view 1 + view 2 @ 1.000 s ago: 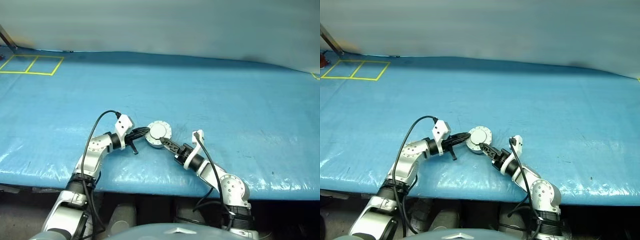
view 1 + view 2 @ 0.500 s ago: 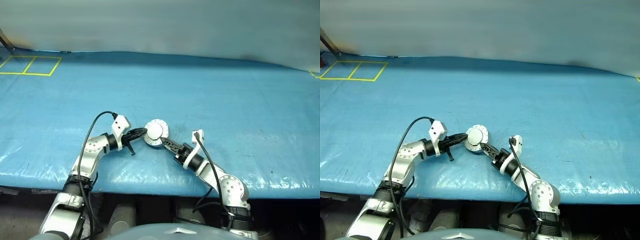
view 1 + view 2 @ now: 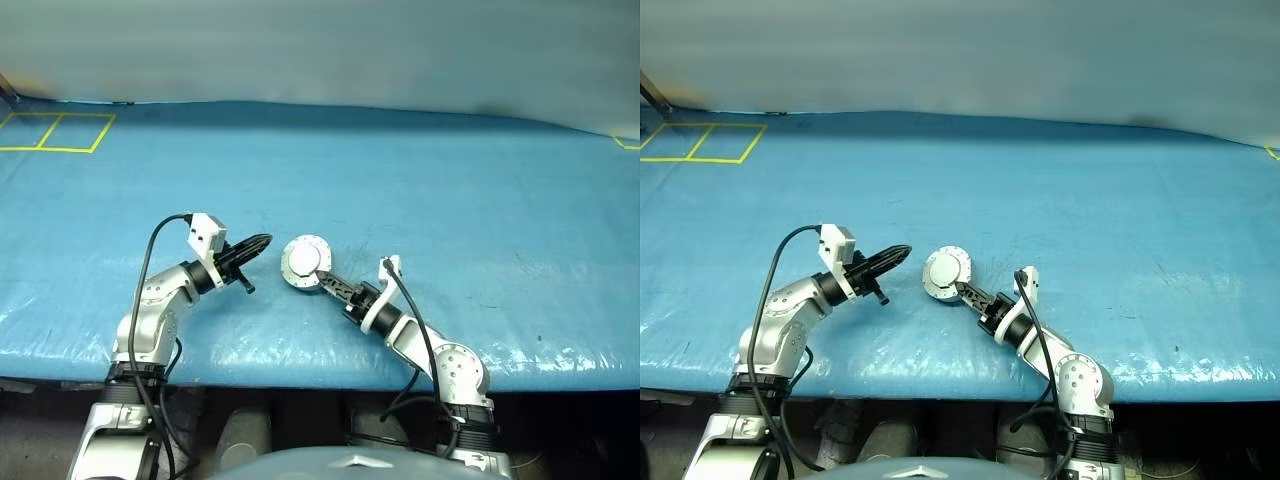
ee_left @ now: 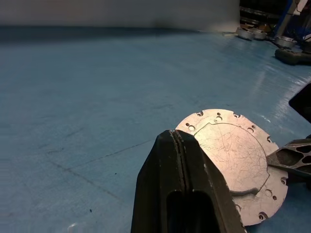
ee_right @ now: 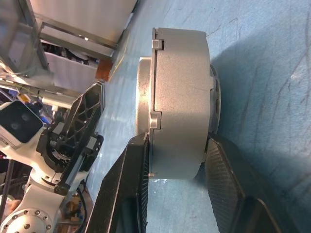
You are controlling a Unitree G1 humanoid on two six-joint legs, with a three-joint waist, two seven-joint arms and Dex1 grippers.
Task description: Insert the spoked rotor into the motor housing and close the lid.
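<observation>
Since the motor housing is rigid, smooth, probably heavy metal held above the worktop, keep your right pincer clamped across its flat faces; the left pincer is closed, empty, nearby.

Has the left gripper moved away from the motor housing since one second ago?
Yes. The left gripper, shut, then touched the motor housing; now blue table shows between them.

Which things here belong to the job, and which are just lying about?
Job: round silver metal motor housing, its notched silver lid, right end effector clamping it, shut left end effector.
Lying about: yellow tape squares, blue tarpaulin table cover.
</observation>
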